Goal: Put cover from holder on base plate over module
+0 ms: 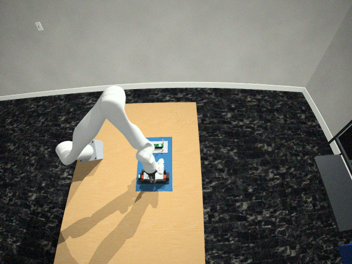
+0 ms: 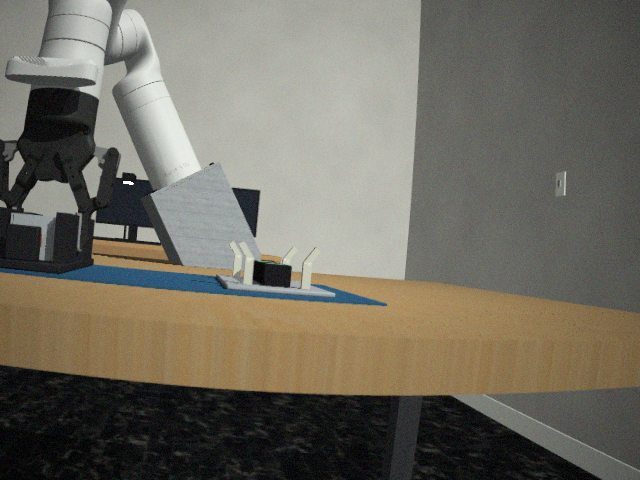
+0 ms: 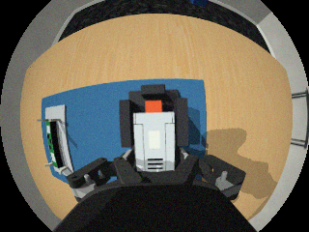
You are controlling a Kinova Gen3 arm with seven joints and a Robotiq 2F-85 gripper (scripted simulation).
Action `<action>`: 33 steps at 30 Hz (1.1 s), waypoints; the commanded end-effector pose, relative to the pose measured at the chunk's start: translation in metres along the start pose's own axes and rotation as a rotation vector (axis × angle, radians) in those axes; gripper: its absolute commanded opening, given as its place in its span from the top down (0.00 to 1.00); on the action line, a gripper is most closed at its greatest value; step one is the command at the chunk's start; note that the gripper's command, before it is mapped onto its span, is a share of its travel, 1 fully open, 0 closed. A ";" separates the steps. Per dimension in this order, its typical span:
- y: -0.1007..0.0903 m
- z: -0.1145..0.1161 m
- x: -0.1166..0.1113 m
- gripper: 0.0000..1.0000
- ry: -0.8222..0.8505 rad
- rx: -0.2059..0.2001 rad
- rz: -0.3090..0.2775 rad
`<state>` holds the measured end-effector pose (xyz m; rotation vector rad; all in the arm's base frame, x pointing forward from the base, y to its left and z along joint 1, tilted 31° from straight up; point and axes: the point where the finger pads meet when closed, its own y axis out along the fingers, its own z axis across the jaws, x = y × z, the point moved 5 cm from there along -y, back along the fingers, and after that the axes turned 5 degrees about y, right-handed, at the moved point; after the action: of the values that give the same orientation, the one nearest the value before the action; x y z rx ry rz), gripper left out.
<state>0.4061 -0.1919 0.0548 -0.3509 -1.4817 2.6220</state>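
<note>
The white cover sits in its black holder at the near end of the blue mat. It also shows in the wrist view, with an orange patch at its far end. My gripper is lowered over the holder. Its fingers stand partly closed on either side of the cover, and I see no firm contact with its walls. The grey base plate lies at the mat's far end, with white corner posts. On it sits the dark module with a green top.
The arm's grey mounting block stands behind the mat at the table's left edge. A dark monitor and desk stand off to the right of the table. The base plate shows at the left edge of the wrist view.
</note>
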 end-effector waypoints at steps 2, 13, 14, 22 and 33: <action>-0.001 0.000 0.000 0.30 0.000 -0.001 0.001; -0.001 0.000 0.000 1.00 0.000 -0.001 0.001; -0.001 0.000 0.000 1.00 0.000 -0.001 0.001; -0.001 -0.001 0.000 1.00 0.000 -0.001 0.001; -0.001 -0.001 0.000 1.00 0.000 -0.001 0.001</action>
<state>0.4062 -0.1914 0.0549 -0.3509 -1.4830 2.6217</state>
